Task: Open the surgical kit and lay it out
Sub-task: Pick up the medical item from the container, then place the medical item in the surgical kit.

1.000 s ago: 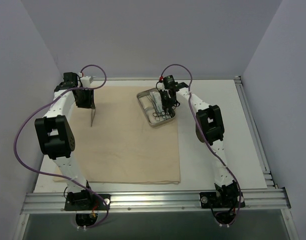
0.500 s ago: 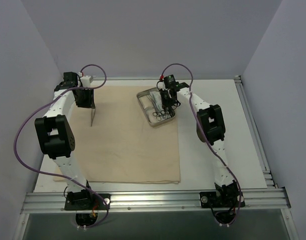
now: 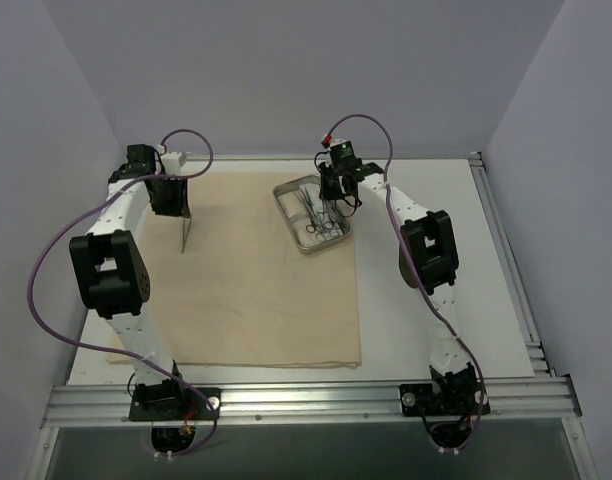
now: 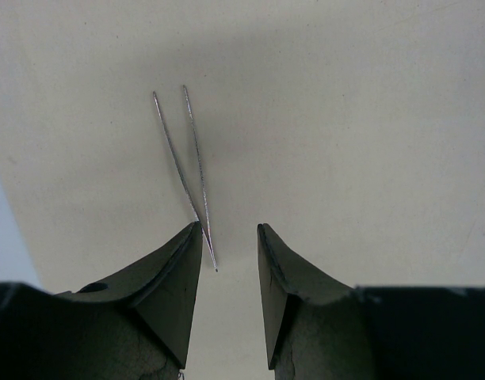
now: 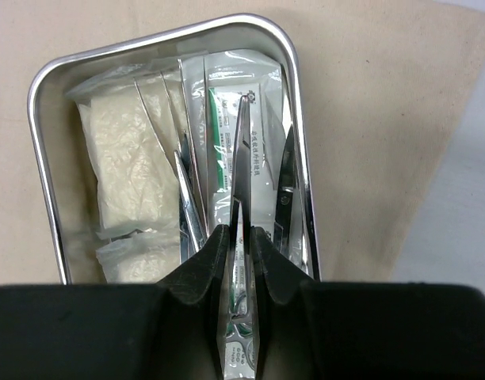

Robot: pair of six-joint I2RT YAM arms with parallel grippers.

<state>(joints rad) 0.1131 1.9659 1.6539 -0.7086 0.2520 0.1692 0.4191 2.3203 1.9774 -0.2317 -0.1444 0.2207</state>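
**Now: right end effector pinching in the tray, left one standing open by the tweezers**

Your right end effector point(image 5: 241, 231) is over the steel tray point(image 5: 44, 166), its fingers closed almost together on a thin steel instrument point(image 5: 241, 150) that points away from them. Whether that is the forceps or the scissors you cannot tell. Under it lies a clear packet point(image 5: 262, 103) with green print, and two white gauze pads point(image 5: 120, 150) fill the tray's left side. The tray sits at the far right corner of the beige cloth wrap point(image 3: 246, 290), spread flat on the counter point(image 3: 486, 260).

Your left end effector point(image 4: 229, 229) is at the cloth's far left, fingers about halfway apart. The tweezers point(image 4: 196, 158) reach away over the cloth, their joined end well below the open fingers, not clamped.
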